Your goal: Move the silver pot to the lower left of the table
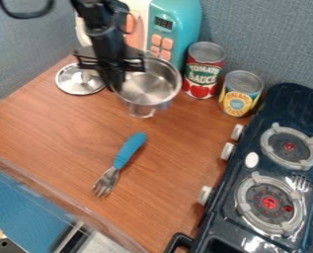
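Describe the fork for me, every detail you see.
The fork has a chunky bright blue handle, which looks like plastic, and a shiny metal head with short tines. It lies lengthwise on the brown wood-look table, below the silver pot in the view. Its handle end points up and right, its tines down and left. Only the table touches it.

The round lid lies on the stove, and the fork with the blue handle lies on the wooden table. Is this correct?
No: the camera view shows the lid on the table, near the silver pot. The fork is as you say.
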`<action>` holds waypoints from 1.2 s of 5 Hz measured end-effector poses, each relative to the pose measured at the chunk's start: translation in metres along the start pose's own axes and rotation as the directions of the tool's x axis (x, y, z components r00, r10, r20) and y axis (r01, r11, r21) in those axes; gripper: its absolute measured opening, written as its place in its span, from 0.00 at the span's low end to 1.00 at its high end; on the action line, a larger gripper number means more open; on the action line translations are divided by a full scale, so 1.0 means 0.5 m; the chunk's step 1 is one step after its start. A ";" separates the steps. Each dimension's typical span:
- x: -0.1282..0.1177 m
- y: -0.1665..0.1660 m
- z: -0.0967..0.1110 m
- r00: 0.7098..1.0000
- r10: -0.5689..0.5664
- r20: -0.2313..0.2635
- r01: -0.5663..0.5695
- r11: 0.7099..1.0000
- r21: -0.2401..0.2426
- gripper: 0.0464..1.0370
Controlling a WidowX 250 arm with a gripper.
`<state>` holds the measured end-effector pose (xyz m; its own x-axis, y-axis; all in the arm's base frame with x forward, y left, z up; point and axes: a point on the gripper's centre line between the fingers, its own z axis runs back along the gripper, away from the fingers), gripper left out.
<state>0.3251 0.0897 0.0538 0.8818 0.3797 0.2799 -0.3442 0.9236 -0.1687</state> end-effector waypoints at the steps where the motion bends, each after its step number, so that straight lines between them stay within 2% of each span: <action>1: -0.026 0.068 0.016 0.999 0.052 0.004 -0.052 0.998 0.032 0.02; 2: -0.041 0.145 0.015 0.995 0.098 0.012 -0.099 0.992 0.074 0.02; 3: -0.066 0.189 -0.019 0.989 0.142 -0.051 -0.138 0.988 0.074 0.02; 4: -0.063 0.231 -0.039 0.977 0.196 -0.085 -0.186 0.976 0.112 0.02; 5: -0.072 0.257 -0.065 0.966 0.227 -0.122 -0.204 0.964 0.171 0.02; 6: -0.071 0.268 -0.092 0.960 0.242 -0.143 -0.210 0.954 0.212 0.02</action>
<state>0.2624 0.1977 -0.0222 0.8087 0.5808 0.0929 -0.5818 0.8131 -0.0190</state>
